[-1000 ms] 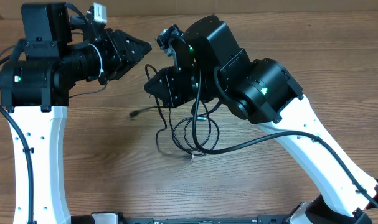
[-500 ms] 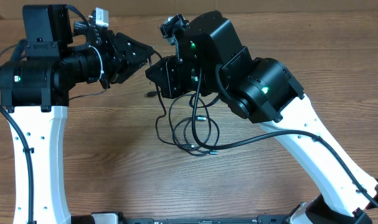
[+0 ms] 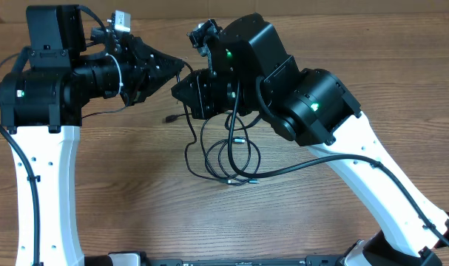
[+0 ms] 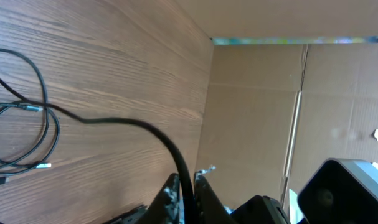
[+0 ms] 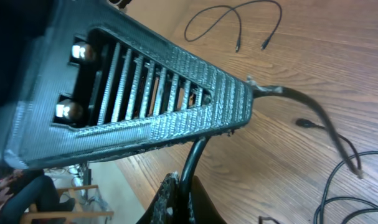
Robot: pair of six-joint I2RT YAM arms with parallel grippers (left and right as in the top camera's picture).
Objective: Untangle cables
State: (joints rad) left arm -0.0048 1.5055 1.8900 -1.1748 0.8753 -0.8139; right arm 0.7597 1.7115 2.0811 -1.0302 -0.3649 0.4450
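Wood-grain table [image 3: 135,199] with a cardboard wall [image 4: 257,106] behind it; I report from left to right. On the left, the left gripper [image 3: 178,69] is closed on one of the cables [image 4: 114,122], and the left wrist view shows the cord pinched between the tips. Just beside it, almost tip to tip, the right gripper [image 3: 177,89] is likewise clamped on a thin black cord that rises from its jaws in the right wrist view.

Risks, in my judgement:
- The two sets of fingertips stand so near each other that a careless parting move could knock them together.
- A hard pull apart could cinch the crossings instead of freeing them.
- The cord is thin and could slip out of either pinch.

From both grippers the strands drop to overlapping loops [image 3: 231,159] on the table, below and to the right of the tips, under the right arm [image 3: 313,103]. One plug end [image 3: 167,118] sits below the left tips. I cannot tell whether it hangs or rests on the wood.
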